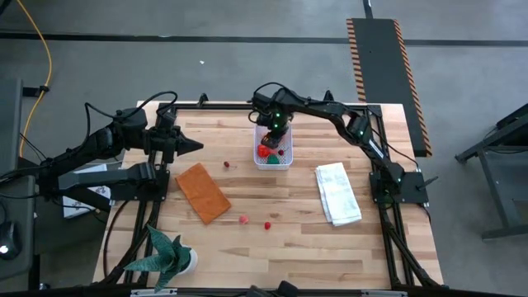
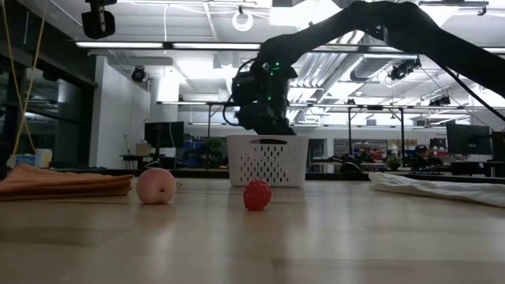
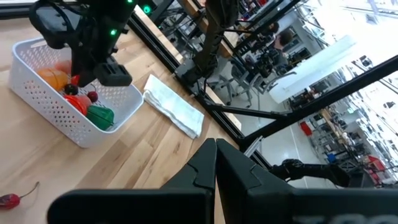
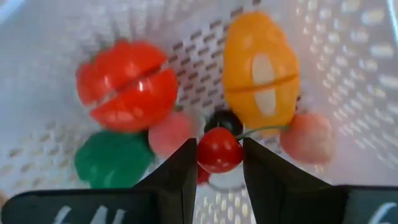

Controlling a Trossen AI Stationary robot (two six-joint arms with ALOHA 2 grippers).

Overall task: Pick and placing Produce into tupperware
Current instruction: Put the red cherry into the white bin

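Right gripper hangs inside the mouth of the tupperware, a white perforated tub at the far middle of the table. Its fingers are set narrow around a small red cherry, one on each side; the cherry's green stem runs off toward an orange piece. Judged as a held cherry about to be let go, though the wrist view cannot rule out that it already rests on the pile.

In the tub so far: a red tomato-like piece, the orange piece, a green piece, two pinkish pieces, a dark berry just behind the cherry. The bulk of the produce is in.

Left on the table, high view: a small dark red piece with a stem between the tub and the orange-brown flat rectangle; a pink piece and a red berry near each other toward the table's near side. Low view shows the last two as a peach-like ball and a raspberry-like ball, well apart from the tub. So three pieces appear to remain.

Left gripper waits over the table's left side, fingers closed together, nothing in them.

Folded white cloth lies right of the tub; green spiky plant sits at the near left corner. Neither belongs to the job.
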